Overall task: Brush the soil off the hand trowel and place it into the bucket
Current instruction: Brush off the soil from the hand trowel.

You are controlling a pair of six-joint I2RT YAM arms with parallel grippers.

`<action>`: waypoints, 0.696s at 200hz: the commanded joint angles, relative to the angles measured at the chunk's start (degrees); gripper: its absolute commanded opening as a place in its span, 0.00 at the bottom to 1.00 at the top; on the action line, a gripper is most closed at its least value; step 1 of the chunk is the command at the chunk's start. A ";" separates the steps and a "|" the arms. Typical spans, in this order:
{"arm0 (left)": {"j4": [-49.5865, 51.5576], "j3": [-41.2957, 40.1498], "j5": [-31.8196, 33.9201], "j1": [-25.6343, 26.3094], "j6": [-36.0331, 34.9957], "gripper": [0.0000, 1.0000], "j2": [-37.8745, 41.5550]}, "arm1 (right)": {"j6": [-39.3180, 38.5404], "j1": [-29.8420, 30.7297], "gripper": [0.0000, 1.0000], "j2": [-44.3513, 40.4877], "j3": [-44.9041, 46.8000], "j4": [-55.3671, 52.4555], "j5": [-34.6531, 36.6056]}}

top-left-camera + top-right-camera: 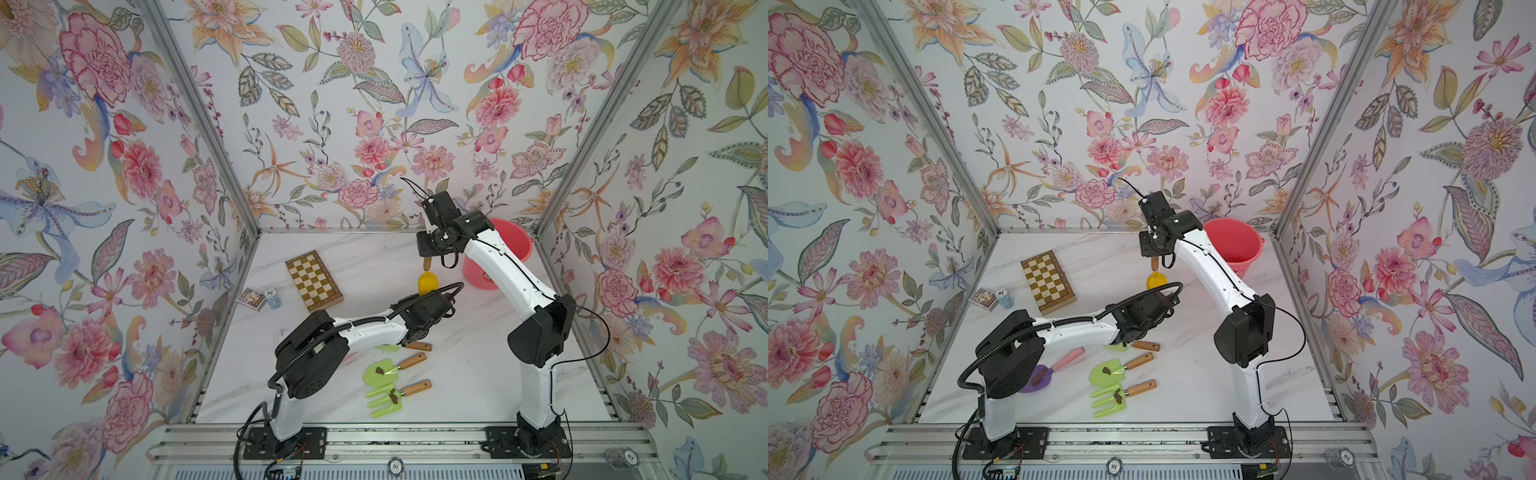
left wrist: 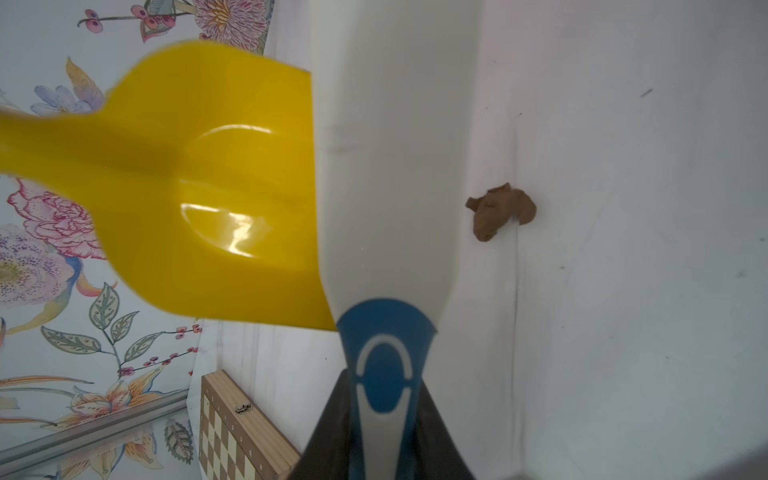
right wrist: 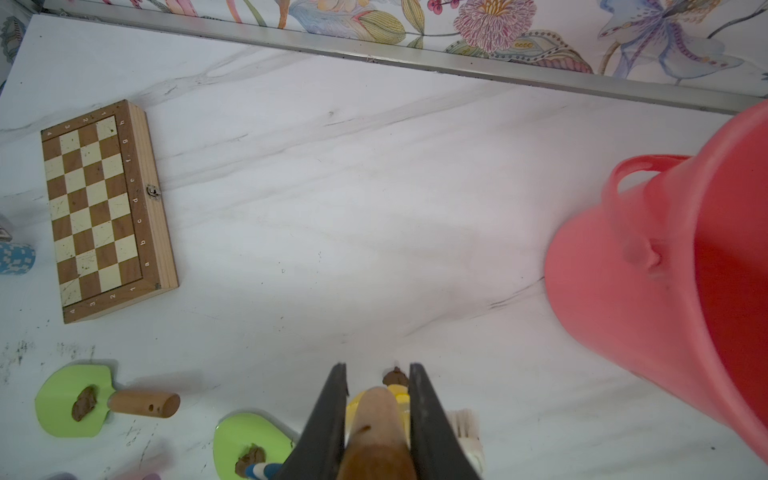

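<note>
Glossy yellow plastic forms the blade of a trowel (image 2: 199, 187), its handle (image 3: 376, 415) plain wood, next to a smooth white-and-blue plastic brush (image 2: 395, 166). A matt, clay-like lump of soil (image 2: 500, 210) rests on the smooth, marble-look table (image 1: 1183, 332). At two o'clock is a smooth pink plastic bucket (image 1: 1252, 255); at ten, a wooden chessboard (image 1: 1047, 282) with a metal clasp (image 3: 153, 192).

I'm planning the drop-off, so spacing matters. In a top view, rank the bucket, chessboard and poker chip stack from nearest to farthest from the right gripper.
1. bucket, just right of the right gripper, at the back.
2. chessboard, to its left.
3. poker chip stack, farther left, beyond the chessboard near the wall.
</note>
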State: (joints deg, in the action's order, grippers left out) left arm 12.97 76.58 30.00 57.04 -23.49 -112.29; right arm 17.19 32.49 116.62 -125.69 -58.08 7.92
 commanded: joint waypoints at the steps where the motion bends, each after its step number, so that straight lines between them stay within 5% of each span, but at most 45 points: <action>1: -0.70 -0.89 -2.57 0.79 4.18 0.00 -0.88 | 0.75 -0.76 0.03 -3.20 -1.72 -0.89 0.18; 88: 18.15 2.62 -22.47 -1.25 23.57 0.00 14.79 | -4.11 -6.93 0.03 -2.98 -5.93 5.36 -0.89; 120: 27.21 3.05 -32.39 -7.82 31.31 0.00 20.02 | -10.81 -6.95 0.02 -9.60 4.50 17.47 -5.72; 139: 30.34 3.47 -44.19 -13.98 35.55 0.00 21.48 | -13.27 -7.48 0.02 -16.59 15.64 29.62 -9.88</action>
State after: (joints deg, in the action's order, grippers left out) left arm 34.98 78.63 0.27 49.41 3.73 -92.73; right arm 9.28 25.15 108.75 -119.42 -44.64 3.88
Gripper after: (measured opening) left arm 0.225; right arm 0.227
